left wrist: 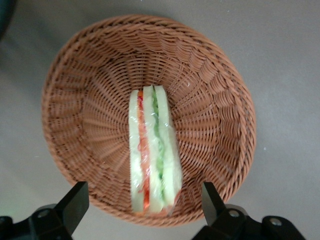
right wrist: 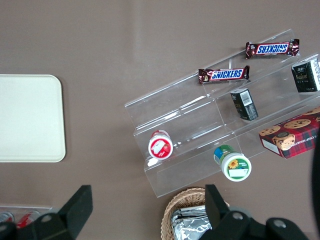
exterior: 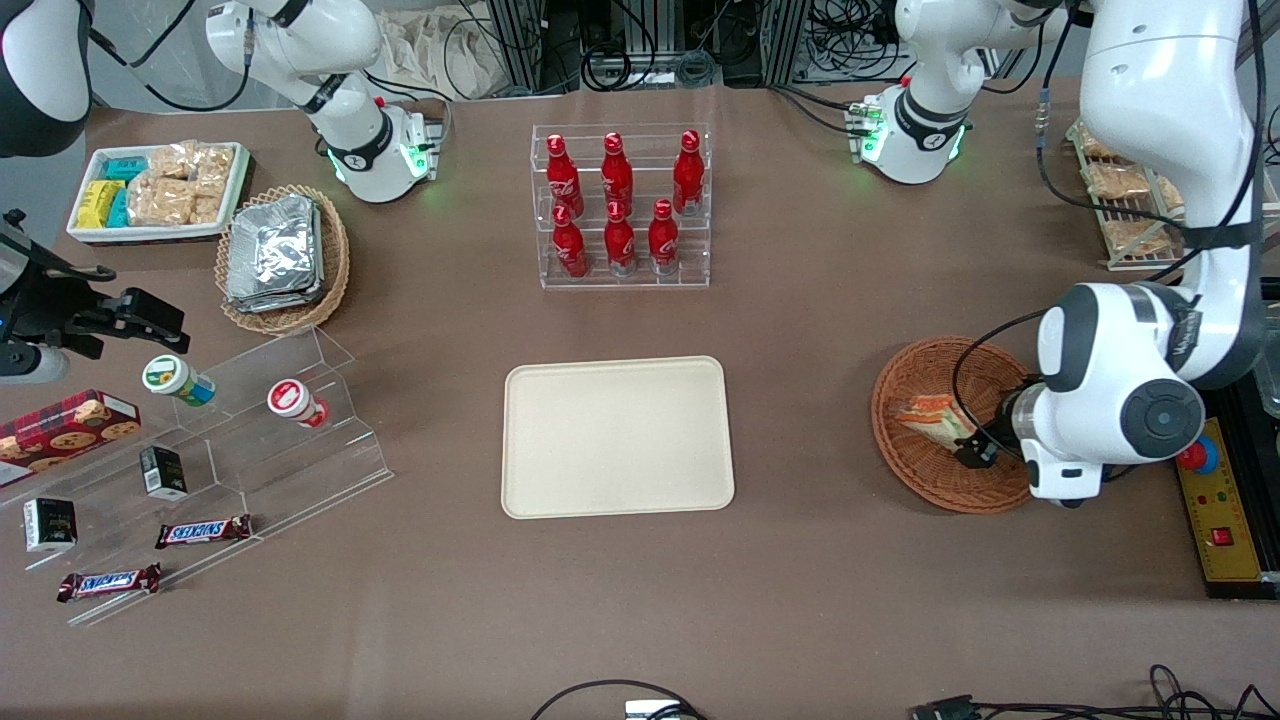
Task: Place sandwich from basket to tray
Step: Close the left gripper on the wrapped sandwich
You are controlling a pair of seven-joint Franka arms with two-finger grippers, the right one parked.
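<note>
Left wrist view: my gripper (left wrist: 142, 205) open wide, holding nothing, poised over the basket (left wrist: 210, 80); one wrapped sandwich (left wrist: 151, 150) lies inside, between my fingers (left wrist: 75, 202). Tray (exterior: 617, 437) bare, well apart toward the parked arm. Legible there: two Snickers bars (right wrist: 223, 74).

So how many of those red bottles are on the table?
6, all in the clear rack: three on the upper step, three on the lower step, nearer the front camera. The gripper hovers over the basket, fingers open.
</note>
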